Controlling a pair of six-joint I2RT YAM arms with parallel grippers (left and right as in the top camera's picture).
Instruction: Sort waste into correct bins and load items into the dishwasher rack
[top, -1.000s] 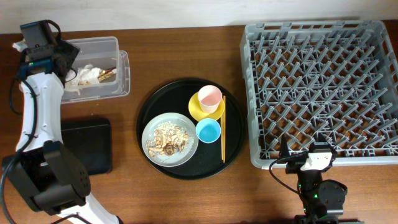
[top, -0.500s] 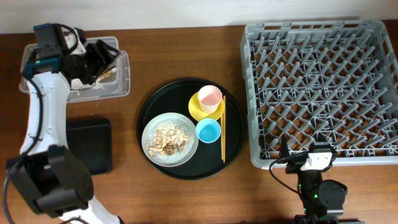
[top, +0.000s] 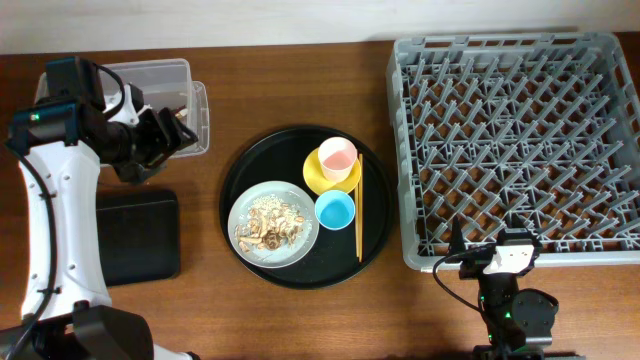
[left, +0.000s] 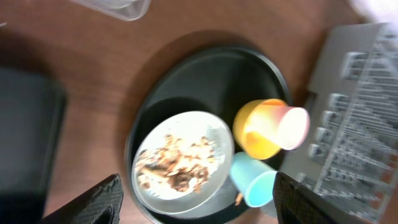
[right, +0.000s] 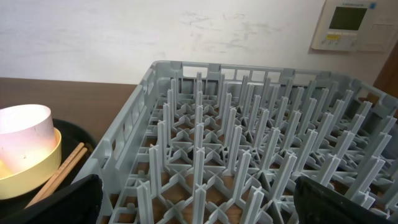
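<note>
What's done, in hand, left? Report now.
Done: unclear; the left arm hides much of the clear rectangular plastic tub. In hand: nothing, left gripper open. Left: square grey pegged rack empty; crumb-heaped grey plate, pink cup, blue cup, yellow bowl, wooden chopsticks on round black tray.

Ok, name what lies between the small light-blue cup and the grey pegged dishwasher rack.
Overhead: thin wooden chopsticks, then the round black tray's rim and wooden tabletop.

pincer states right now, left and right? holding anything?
Left pincer: open, holding nothing.
Right pincer: open, holding nothing.
</note>
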